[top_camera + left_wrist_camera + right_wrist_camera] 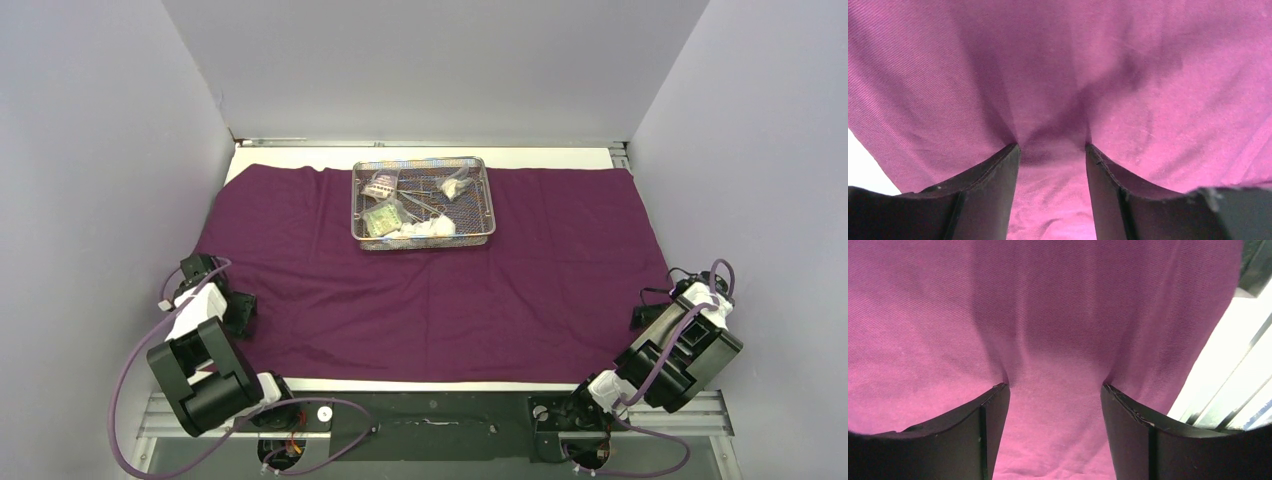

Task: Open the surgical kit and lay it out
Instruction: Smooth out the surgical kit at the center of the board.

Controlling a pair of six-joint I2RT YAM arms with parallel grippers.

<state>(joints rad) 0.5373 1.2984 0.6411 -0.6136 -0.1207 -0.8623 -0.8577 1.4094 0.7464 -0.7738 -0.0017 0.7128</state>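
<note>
From the overhead camera I see the dark purple cloth wrap (430, 300) spread open over nearly the whole table (300, 157). A white strip of table shows along its far edge and another along its near edge. The wire-mesh tray (425, 243) sits on the cloth at the back centre, close to the far edge and well apart from both arms. Inside it I can make out white gauze wads (430, 228) toward the near side, clear plastic packets (383, 186) on the left and thin steel forceps (425, 203) in the middle, though they are too small for me to sort further. A broad stretch of lightly creased cloth lies between the tray and the arm bases.

My left gripper (1052, 146) is down at the cloth's left edge. Its fingers (993, 185) stand spread apart with their tips on the fabric, which puckers into folds around them, and only flat cloth shows in the gap. White table shows at the lower left of that view, so the cloth's edge is just beside me there.

My right gripper (1055, 385) is at the cloth's right edge, its fingers (1128, 435) spread in the same way, tips touching the fabric and gripping nothing. The cloth's edge and the table's bright metal rails run just to the right. The side walls (100, 150) stand close outside both arms.
</note>
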